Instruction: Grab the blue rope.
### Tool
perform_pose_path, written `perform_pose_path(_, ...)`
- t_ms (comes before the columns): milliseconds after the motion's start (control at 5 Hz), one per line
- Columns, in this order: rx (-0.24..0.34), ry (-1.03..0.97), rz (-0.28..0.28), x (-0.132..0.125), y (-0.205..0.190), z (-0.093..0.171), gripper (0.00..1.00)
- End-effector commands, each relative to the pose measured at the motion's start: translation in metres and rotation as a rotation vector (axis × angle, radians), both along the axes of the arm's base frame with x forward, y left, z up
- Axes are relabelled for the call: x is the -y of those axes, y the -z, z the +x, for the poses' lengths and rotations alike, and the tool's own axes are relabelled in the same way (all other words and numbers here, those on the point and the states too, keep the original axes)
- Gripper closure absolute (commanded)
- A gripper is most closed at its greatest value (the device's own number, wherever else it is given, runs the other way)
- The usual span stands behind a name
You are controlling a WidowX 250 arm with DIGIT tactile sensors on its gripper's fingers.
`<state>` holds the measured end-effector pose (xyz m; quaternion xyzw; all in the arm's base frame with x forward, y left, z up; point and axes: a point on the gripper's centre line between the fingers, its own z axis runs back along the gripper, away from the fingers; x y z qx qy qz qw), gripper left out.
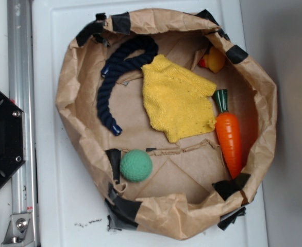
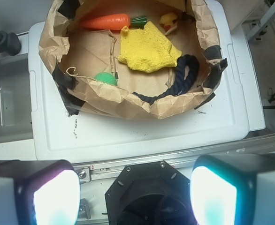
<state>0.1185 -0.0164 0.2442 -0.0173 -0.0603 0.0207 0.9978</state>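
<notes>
- Wrist view, bottom of frame: gripper (image 2: 135, 187) with its two fingers (image 2: 48, 194) set wide apart, nothing between them; it sits over the black base plate (image 2: 142, 187), outside the bag.
- White lid (image 2: 142, 136): bare strip between the gripper and the bag's near rim.
- Brown paper bag (image 1: 68, 77): crumpled taped rim all round, open on top.
- Blue rope (image 1: 112, 77): curved along the bag's upper-left wall in the exterior view, touching the yellow cloth (image 1: 177, 98); well apart from the gripper.
- Green ball (image 1: 136, 165) lower left, carrot (image 1: 228, 136) at right.

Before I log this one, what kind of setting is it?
Probably a lab tabletop rig: a taped brown paper bag holding toys, including the blue rope, sits on a white plastic lid beside a metal rail.
</notes>
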Motion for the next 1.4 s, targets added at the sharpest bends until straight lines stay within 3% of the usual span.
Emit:
perform_pose_path(0,0.0,0.0,0.0,0.0,0.0,0.0,0.0)
perform_pose_path(200,0.033,-0.132,-0.016,-0.015,0.024,0.05,0.0)
perform_pose_path(600,-0.016,-0.36,-0.014,-0.027,0.091,0.145,0.0)
perform_pose_path(800,-0.025,-0.366,0.008,-0.017,0.141,0.159,0.0)
perform_pose_path(1000,-0.088,-0.327,0.065,-0.018,0.191,0.139,0.0)
perform_pose_path(1200,-0.142,-0.299,-0.015,-0.045,0.201,0.092,0.0)
